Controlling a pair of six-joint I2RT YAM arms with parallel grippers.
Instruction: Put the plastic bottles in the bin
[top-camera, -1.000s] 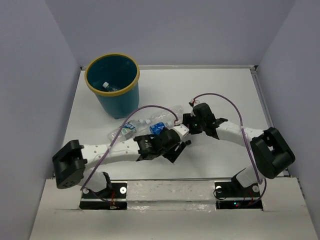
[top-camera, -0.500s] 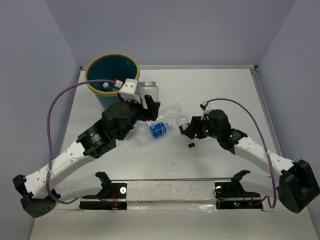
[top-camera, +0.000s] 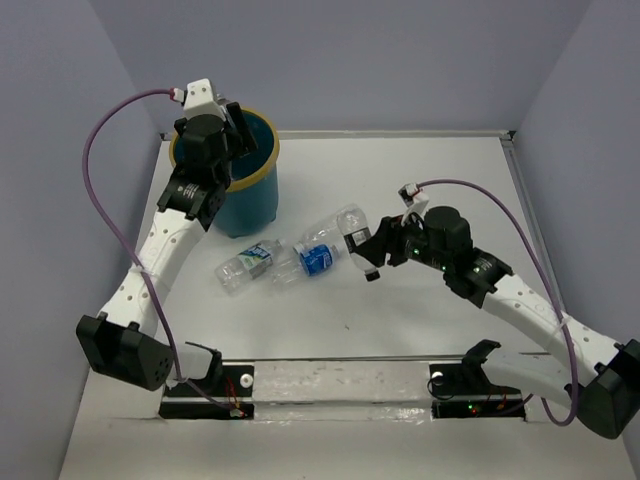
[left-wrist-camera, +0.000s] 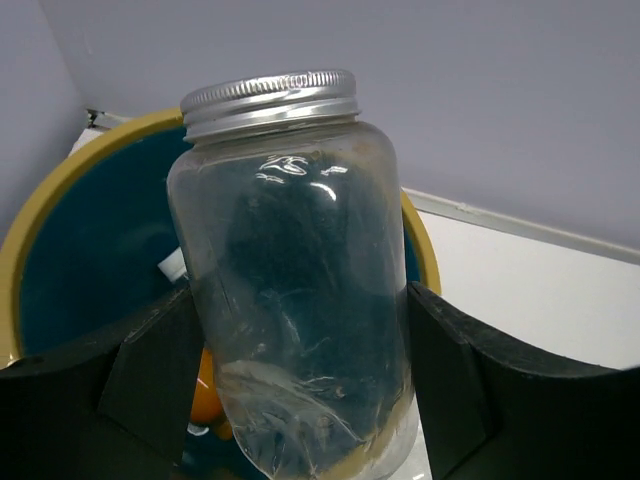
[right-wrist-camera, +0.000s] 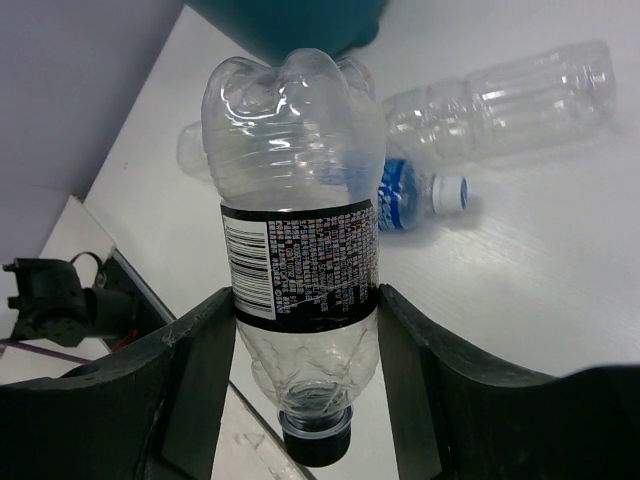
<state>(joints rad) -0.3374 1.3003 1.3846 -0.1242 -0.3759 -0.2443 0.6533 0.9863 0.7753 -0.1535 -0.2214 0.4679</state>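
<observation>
A round teal bin with a yellow rim (top-camera: 272, 160) stands far left on the white table (top-camera: 430, 180), with some items already inside. Over its mouth, the left gripper (left-wrist-camera: 300, 395) clamps a clear, silver-lidded jar (left-wrist-camera: 290, 240). The right gripper (right-wrist-camera: 305, 375) squeezes a clear, black-labelled plastic bottle (right-wrist-camera: 300, 260) mid-table. Two small clear bottles (top-camera: 248, 266) lying nearby remain.

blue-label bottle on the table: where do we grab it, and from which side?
Probably best to grip the blue-label bottle around its labelled middle, from straight above, fingers across its width. It lies on its side, so both round flanks are exposed, while its ends crowd the white-label bottle and the black-label bottle held by the right gripper. The left gripper holds a jar.
</observation>
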